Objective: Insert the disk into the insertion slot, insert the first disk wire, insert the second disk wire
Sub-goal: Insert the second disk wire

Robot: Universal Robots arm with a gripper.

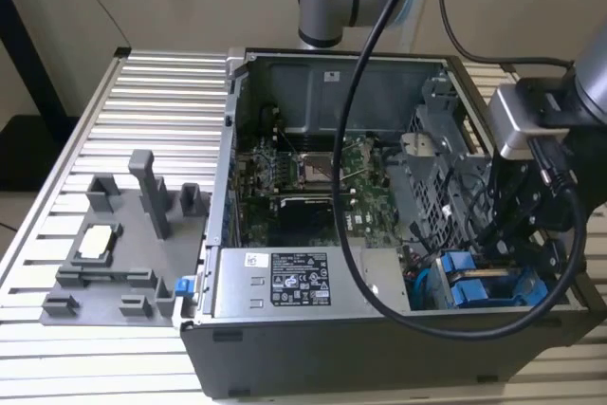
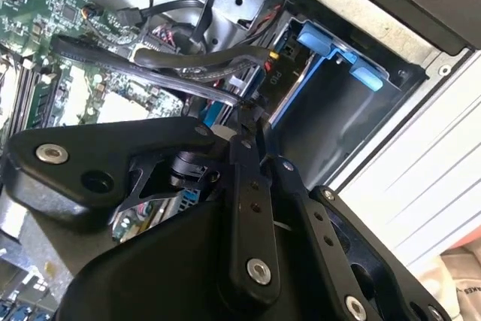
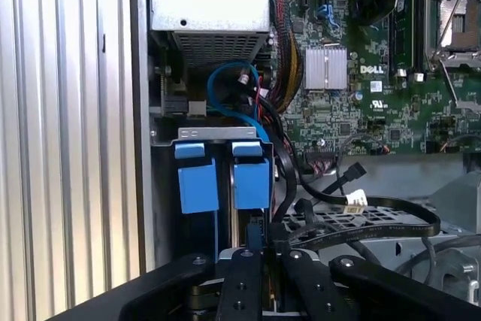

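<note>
A grey fixture tray (image 1: 114,253) is seen on the slatted table (image 1: 161,111) at nine o'clock of the open computer case (image 1: 379,234). The disk (image 1: 474,289), blue-framed, is seated in the bay at the case's five o'clock. The gripper (image 2: 248,110) is lowered there; its finger state cannot be told.

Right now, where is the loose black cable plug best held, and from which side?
Grip the black plug on its flat sides, coming in through the computer case's open side. It looks rigid and lies free over the grey drive cage; its cable curves and would likely flex.
</note>
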